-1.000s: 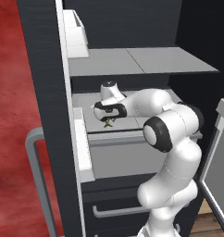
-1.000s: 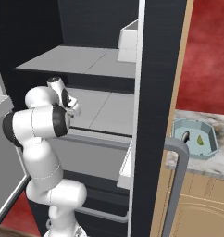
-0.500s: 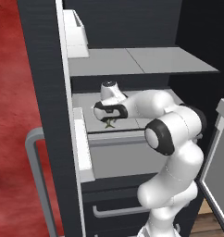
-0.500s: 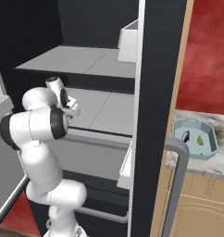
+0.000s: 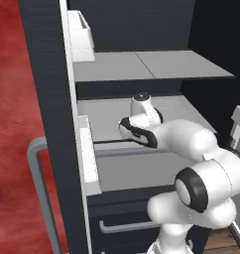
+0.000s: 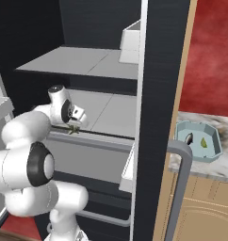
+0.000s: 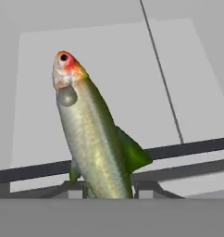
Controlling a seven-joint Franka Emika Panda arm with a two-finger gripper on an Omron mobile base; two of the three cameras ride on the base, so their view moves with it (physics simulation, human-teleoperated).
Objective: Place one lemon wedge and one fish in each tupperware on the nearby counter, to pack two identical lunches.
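Rendered kitchen: open dark fridge with flat grey shelves (image 5: 142, 67), a white door bin (image 5: 81, 34), white-grey marbled stone tabletop (image 6: 219, 170) over tan wooden cabinet fronts (image 6: 205, 212), red wall behind.

Glossy scaly fish (image 7: 93, 139), matt shelf (image 7: 132, 60)

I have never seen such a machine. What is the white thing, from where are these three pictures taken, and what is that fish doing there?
The white thing is a robot arm reaching into an open fridge. Two cameras on its base look over it from left and right; the third sits on its hand. Its gripper is at a fish above the grey fridge shelf; the fingers sit either side of the tail, seemingly gripping it. On the marbled counter beside the fridge stands a pale blue tupperware with two small items inside.
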